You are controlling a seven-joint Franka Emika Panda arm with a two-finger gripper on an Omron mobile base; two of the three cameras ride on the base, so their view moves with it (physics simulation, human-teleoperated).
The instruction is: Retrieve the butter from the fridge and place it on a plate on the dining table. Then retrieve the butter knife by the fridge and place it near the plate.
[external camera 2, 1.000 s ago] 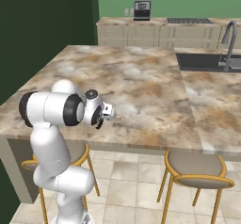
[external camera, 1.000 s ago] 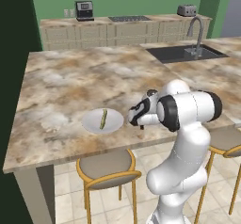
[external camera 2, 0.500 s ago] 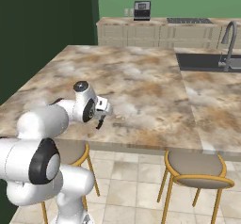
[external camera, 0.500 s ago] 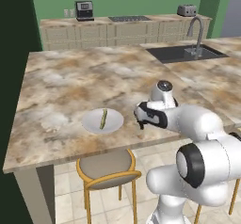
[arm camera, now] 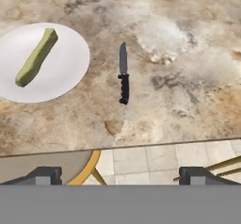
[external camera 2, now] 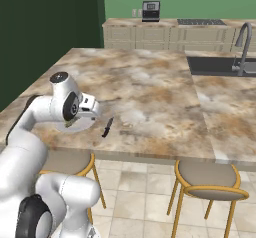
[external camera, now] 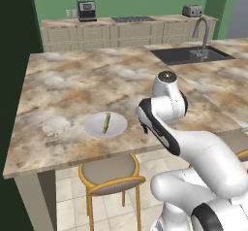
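On the dining table (external camera: 72, 79) lies the white plate (external camera: 105, 124) with the olive-yellow butter (external camera: 106, 122) on it. In the hand view the plate (arm camera: 47, 63) holds the butter (arm camera: 36, 57) at the upper left. The black-handled butter knife (arm camera: 124, 74) lies flat on the stone just right of the plate, apart from it, and from the right base it shows as a knife (external camera 2: 107, 127) near the front edge. My gripper (arm camera: 121, 176) hangs open above the table's edge, its fingertips (arm camera: 44, 175) wide apart and empty.
Gold-legged stools (external camera: 109, 172) (external camera 2: 207, 179) stand under the table's front edge. A sink with a tap (external camera: 186, 55) is set in the far right of the top. A counter with drawers (external camera: 111, 31) runs along the green back wall.
The hand has risen from the tabletop and the arm has refolded. The knife now lies free beside the plate.
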